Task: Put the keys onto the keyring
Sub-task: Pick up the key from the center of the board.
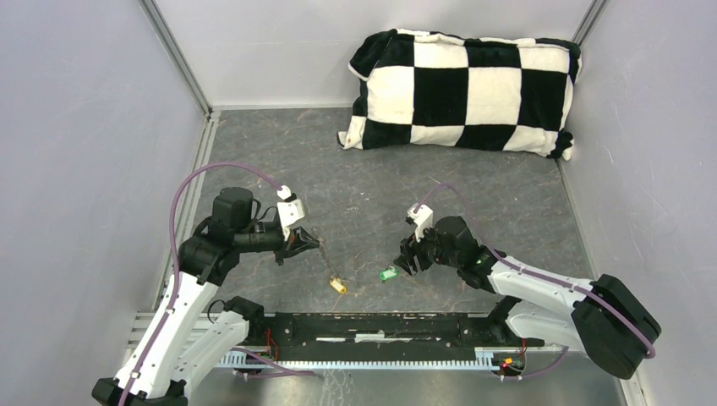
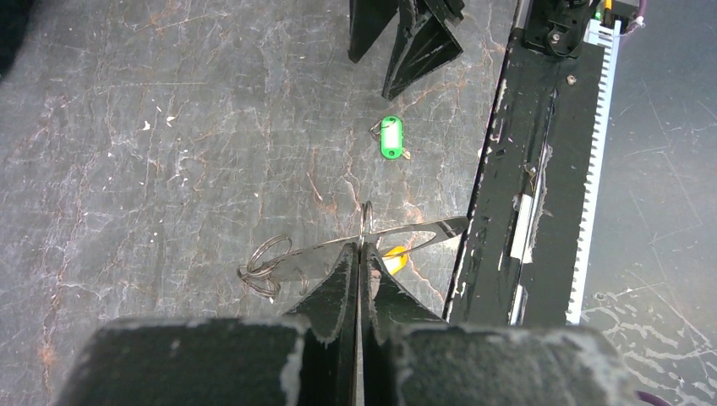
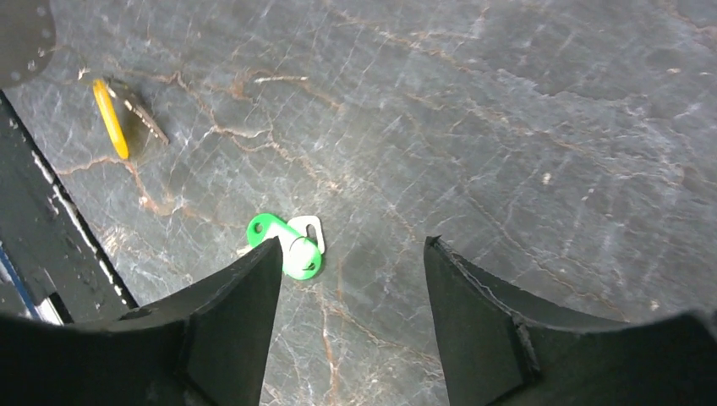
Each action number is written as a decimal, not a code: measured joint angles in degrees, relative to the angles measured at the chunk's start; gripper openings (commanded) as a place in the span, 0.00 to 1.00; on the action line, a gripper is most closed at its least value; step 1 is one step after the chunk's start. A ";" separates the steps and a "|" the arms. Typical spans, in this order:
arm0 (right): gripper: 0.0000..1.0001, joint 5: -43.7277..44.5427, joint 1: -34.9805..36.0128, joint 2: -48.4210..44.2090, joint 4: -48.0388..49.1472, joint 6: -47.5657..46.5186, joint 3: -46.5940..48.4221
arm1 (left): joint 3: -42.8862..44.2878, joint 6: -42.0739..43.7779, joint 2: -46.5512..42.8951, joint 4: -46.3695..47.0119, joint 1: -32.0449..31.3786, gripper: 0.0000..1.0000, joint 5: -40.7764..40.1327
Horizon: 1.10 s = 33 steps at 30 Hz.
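No text, brand, number or sign can be read in any of the views. The pale insert in the plastic head of the green key (image 2: 390, 137) is too small and blurred to tell whether it carries writing.
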 measured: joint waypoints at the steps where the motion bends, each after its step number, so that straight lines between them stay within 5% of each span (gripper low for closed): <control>1: 0.57 0.07 0.68 0.42 0.24 -0.50 0.00 | 0.00 0.00 0.00 0.00 0.00 0.02 -0.02; 11: 0.57 1.05 6.47 5.11 3.13 -3.63 -0.57 | 0.00 0.00 -0.33 0.00 0.02 0.02 -0.15; 21: 0.41 3.54 8.26 7.82 3.69 -5.57 -0.63 | 0.00 0.00 -0.28 0.00 0.02 0.02 -0.22; 33: 0.42 3.85 9.33 8.98 4.61 -5.97 -0.66 | 0.00 0.00 -0.46 0.00 0.00 0.02 -0.66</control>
